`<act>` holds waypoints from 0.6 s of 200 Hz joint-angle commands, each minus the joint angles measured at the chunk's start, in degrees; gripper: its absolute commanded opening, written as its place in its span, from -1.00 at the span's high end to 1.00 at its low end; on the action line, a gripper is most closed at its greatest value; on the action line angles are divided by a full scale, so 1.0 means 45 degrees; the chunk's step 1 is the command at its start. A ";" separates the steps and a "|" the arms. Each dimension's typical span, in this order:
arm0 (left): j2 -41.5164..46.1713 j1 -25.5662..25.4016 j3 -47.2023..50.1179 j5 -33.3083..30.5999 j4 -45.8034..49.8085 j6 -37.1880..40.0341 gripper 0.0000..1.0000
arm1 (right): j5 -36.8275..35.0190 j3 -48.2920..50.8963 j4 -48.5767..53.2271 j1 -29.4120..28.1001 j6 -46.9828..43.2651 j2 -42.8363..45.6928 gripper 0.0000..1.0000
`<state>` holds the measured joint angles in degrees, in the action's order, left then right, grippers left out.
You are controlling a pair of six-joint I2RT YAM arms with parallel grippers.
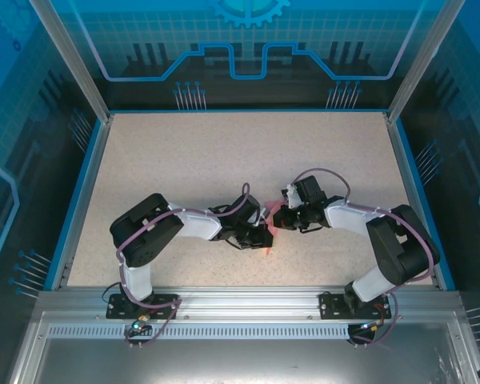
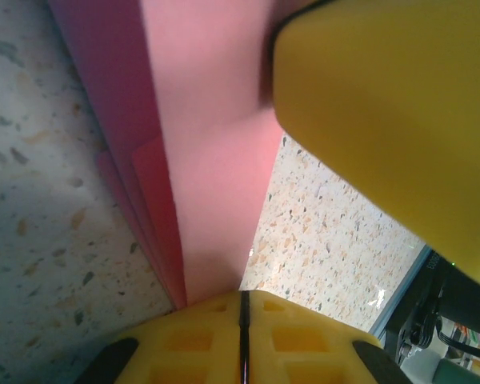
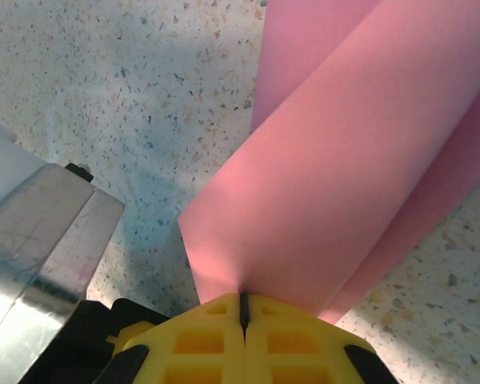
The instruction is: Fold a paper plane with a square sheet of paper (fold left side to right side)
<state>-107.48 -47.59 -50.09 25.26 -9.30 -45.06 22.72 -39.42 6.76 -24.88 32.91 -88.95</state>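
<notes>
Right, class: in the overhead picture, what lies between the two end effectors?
The folded pink paper, seen in the top external view between the left end effector and right end effector; both are shut on it.

Mostly obscured: paper (image 1: 270, 249).
From above, my left gripper (image 1: 258, 235) and right gripper (image 1: 280, 218) cover it save pink slivers; shape unreadable. In the left wrist view a blurred yellow block (image 2: 384, 120) hides part; both wrist views crop it at the top.

No words, numbers or brand marks can be read anywhere. The back wall (image 1: 320, 48) bears a blue gear emblem (image 1: 249, 10) and circuit-style lines — graphics, not lettering.
</notes>
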 commanded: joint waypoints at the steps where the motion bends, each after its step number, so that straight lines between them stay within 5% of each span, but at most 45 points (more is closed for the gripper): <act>1: -0.0607 -0.0283 0.0232 -0.0612 0.1261 0.0111 0.80 | -0.0306 -0.0137 -0.0176 -0.0193 -0.0231 -0.0303 0.92; 120: -0.0528 -0.0292 0.0383 -0.0598 0.1339 0.0130 0.81 | -0.1474 -0.0683 0.0274 0.0152 -0.0972 -0.1398 0.93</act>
<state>-107.48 -47.59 -50.09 25.23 -9.30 -45.04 19.46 -41.04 7.03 -24.82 30.22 -93.54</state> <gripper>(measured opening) 0.096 0.042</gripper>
